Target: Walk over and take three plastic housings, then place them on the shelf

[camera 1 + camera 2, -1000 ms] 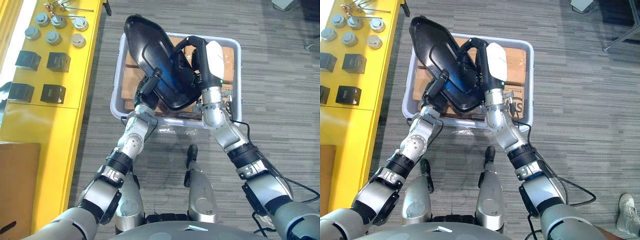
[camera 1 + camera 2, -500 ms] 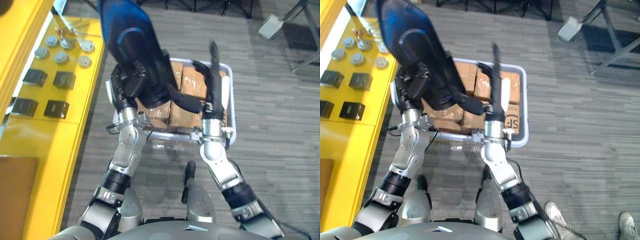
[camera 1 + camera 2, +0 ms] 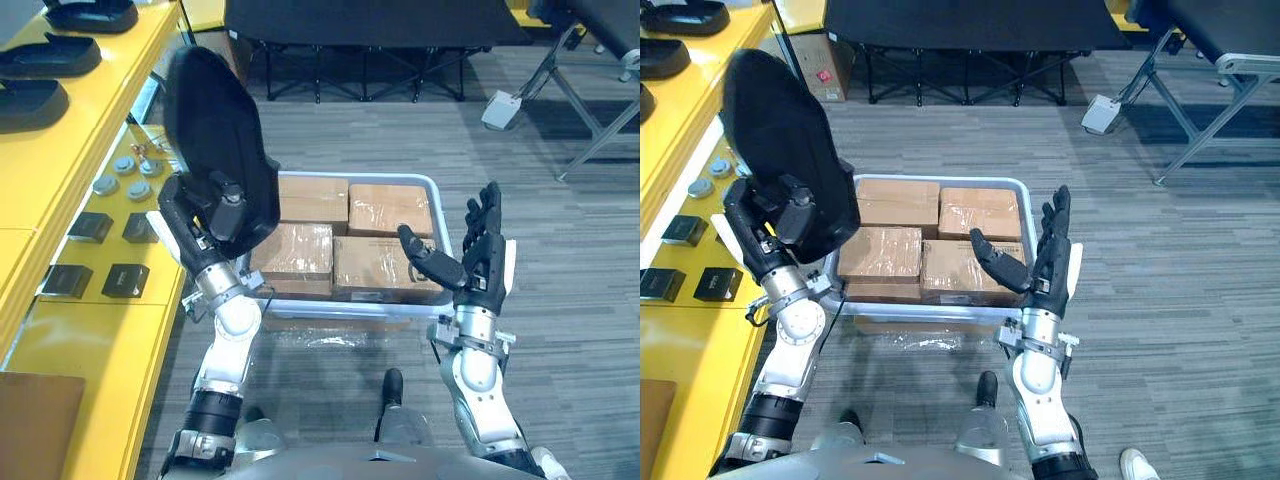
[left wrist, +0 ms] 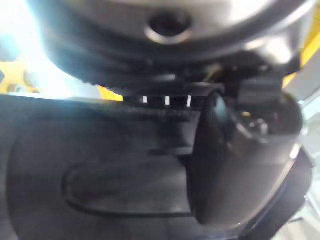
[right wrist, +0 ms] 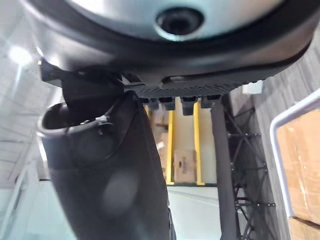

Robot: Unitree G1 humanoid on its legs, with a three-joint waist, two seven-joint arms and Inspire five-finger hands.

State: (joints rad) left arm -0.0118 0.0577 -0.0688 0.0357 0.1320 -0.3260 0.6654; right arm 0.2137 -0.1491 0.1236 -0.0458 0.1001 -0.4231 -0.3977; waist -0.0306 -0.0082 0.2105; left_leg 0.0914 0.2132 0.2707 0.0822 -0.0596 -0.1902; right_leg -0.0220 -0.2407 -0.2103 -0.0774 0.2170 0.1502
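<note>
A large black plastic housing (image 3: 215, 130) stands upright above the left end of the grey bin (image 3: 360, 178). My left hand (image 3: 205, 215) is shut on its lower edge. In the left wrist view my thumb (image 4: 225, 165) lies across the housing's dark inner face (image 4: 100, 170). My right hand (image 3: 485, 255) is open over the bin's right end, fingers straight up and thumb out to the side, holding nothing. In the right wrist view the thumb (image 5: 115, 175) stands free in the air.
Taped cardboard boxes (image 3: 300, 250) fill the bin. The yellow shelf (image 3: 90, 300) runs along my left, with other black housings (image 3: 50, 58) on its upper level and small black boxes (image 3: 125, 280) and metal discs lower down. Dark folding tables (image 3: 370, 20) stand behind the bin.
My right hand has let go of the housing, opened and drawn away to the right. The left hand has lifted the housing upright out of the bin. The camera has tilted up.
</note>
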